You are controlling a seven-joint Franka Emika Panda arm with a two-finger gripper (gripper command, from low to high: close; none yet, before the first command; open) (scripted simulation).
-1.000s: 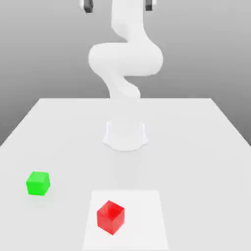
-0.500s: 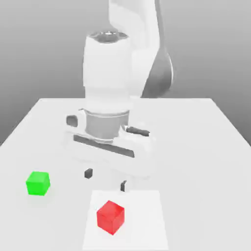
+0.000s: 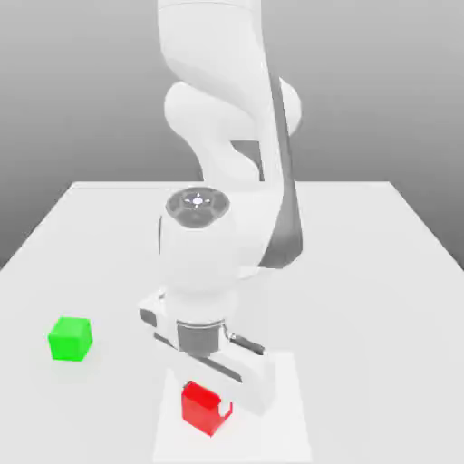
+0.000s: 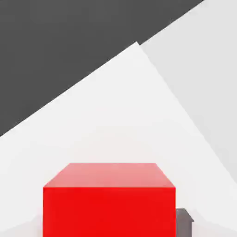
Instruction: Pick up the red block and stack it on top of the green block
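The red block (image 3: pixel 201 410) rests on a lighter white square (image 3: pixel 283 426) near the table's front edge. My gripper (image 3: pixel 210 401) has come down over it, with the hand's white body covering the block's top rear; it is shut on the red block. In the hand view the red block (image 4: pixel 109 203) looms close, and one dark fingertip (image 4: pixel 184 221) sits against its side. The green block (image 3: pixel 70 338) stands alone on the table toward the exterior view's left, well apart from the gripper.
The white table (image 3: pixel 372 263) stretches back to a grey wall. My arm's thick white links (image 3: pixel 217 245) rise above the middle of the table, behind the hand.
The arm swung down from high above the table to the red block. The fingers, wide apart half a second ago, have shut around the block. Neither block has moved.
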